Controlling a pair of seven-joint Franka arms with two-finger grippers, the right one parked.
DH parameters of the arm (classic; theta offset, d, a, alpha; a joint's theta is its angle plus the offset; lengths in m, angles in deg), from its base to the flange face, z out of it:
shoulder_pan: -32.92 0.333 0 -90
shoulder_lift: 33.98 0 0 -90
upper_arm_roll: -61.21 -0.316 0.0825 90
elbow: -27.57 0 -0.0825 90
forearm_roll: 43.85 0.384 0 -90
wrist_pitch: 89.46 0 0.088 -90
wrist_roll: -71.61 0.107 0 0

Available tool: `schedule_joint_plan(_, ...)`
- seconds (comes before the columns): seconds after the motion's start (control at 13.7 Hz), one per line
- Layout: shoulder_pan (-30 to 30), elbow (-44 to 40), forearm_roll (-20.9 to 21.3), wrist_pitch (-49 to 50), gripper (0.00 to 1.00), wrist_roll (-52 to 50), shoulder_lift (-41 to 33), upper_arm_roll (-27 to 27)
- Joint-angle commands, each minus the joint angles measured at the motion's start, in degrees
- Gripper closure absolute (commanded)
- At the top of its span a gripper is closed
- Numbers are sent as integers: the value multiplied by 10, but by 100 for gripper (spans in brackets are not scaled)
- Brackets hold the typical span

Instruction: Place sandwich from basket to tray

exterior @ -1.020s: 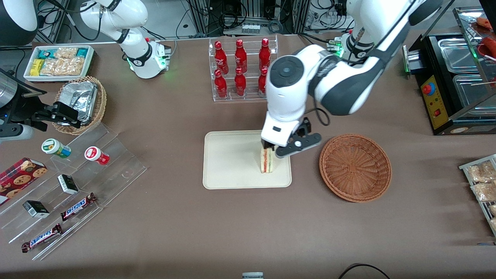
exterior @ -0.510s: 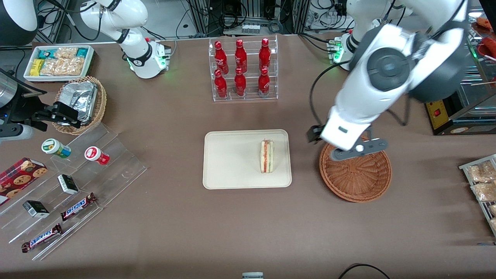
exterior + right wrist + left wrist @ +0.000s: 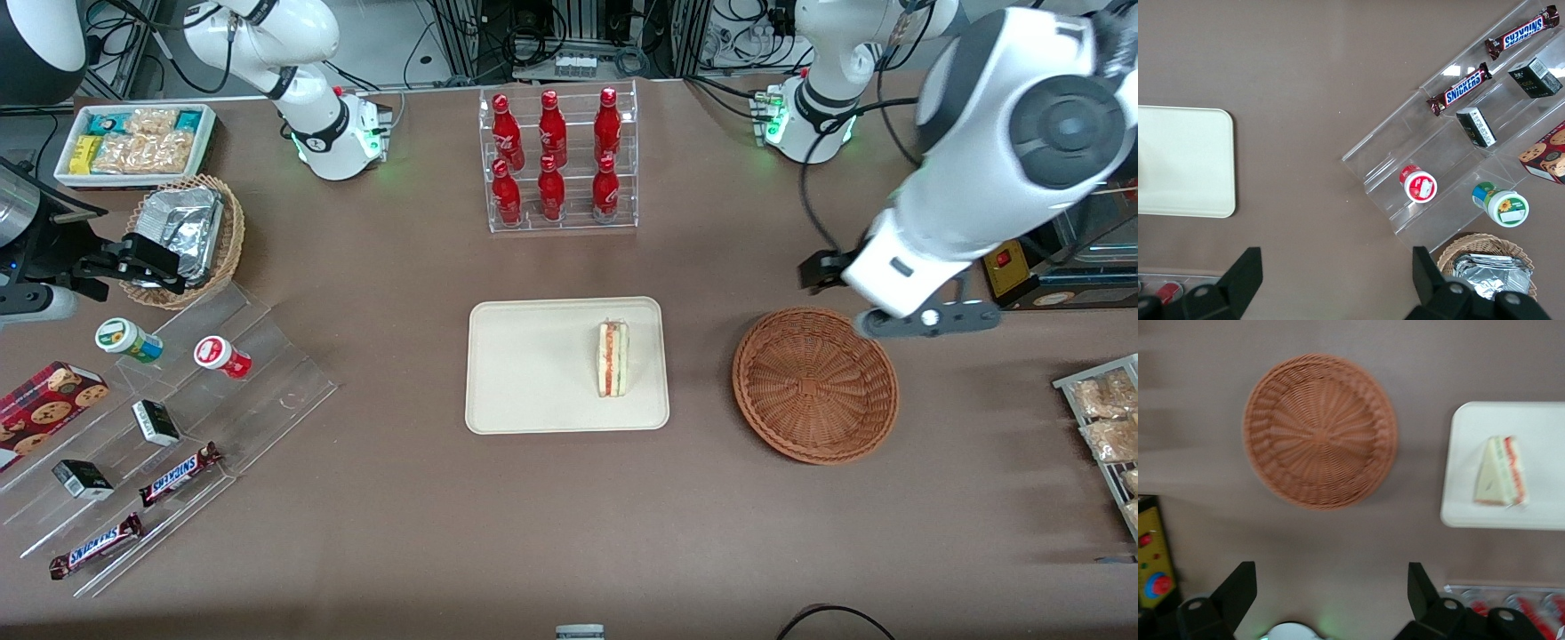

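Observation:
The sandwich (image 3: pixel 613 359) (image 3: pixel 1500 472), a white wedge with red and green filling along its edge, lies on the cream tray (image 3: pixel 533 373) (image 3: pixel 1538 427), near the tray's end closest to the basket. The reddish-brown wicker basket (image 3: pixel 814 384) (image 3: pixel 1319 431) stands beside the tray with nothing in it. My gripper (image 3: pixel 889 300) (image 3: pixel 1330 573) hangs high above the table, over the basket's rim toward the working arm's end. It is open, and nothing is between its fingers.
A clear rack of red bottles (image 3: pixel 556 160) stands farther from the front camera than the tray. A black machine with a yellow panel (image 3: pixel 1005 240) (image 3: pixel 1151 553) sits close to my gripper. Snack packets (image 3: pixel 1102 418) lie at the working arm's end.
My gripper let go of the sandwich on the tray, then rose and swung away over the basket toward the working arm's end. The sandwich has stayed where it was set.

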Motion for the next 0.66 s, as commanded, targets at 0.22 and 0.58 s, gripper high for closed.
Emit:
schedule_joint_plan(0.22, 32, 59, -25, 25, 0, 182, -73, -57)
schedule_joint_plan(0.58, 33, 62, 1, 56, 0, 214, -79, -65)
